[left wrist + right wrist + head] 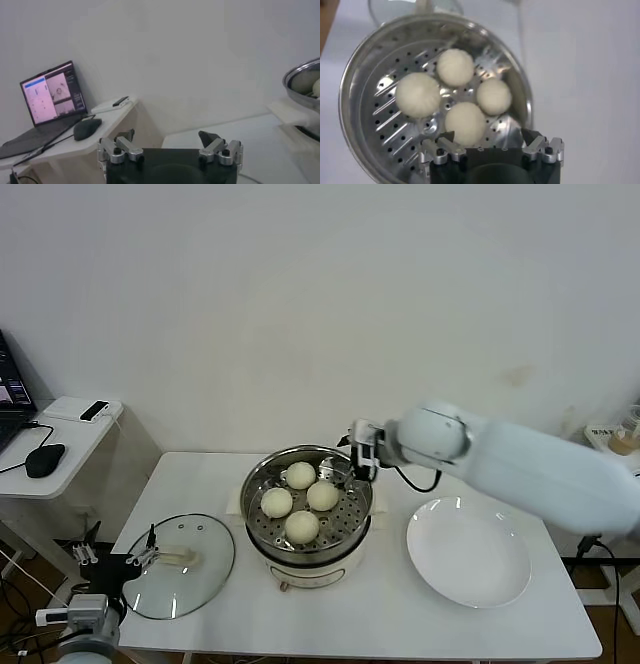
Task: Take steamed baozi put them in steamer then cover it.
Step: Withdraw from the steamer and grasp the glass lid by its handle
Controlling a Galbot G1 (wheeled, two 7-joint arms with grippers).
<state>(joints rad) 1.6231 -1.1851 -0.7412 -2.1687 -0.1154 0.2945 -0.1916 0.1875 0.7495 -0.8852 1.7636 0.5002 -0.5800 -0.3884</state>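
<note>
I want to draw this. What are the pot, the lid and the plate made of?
The steamer looks like shiny steel: it mirrors the light, and its tray has punched holes. The cover looks like clear glass, since the table shows through, with a metal rim. The plate is glossy white, maybe ceramic; hard to say.

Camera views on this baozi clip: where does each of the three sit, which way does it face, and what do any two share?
Head view: on the robot's head, looking forward and down at the steamer, cover, plate; both arms show.
Left wrist view: low by the table's edge, facing a laptop; open left gripper shows.
Right wrist view: above the steamer, looking down; open right gripper shows.
Head and right wrist views share four baozi.
</note>
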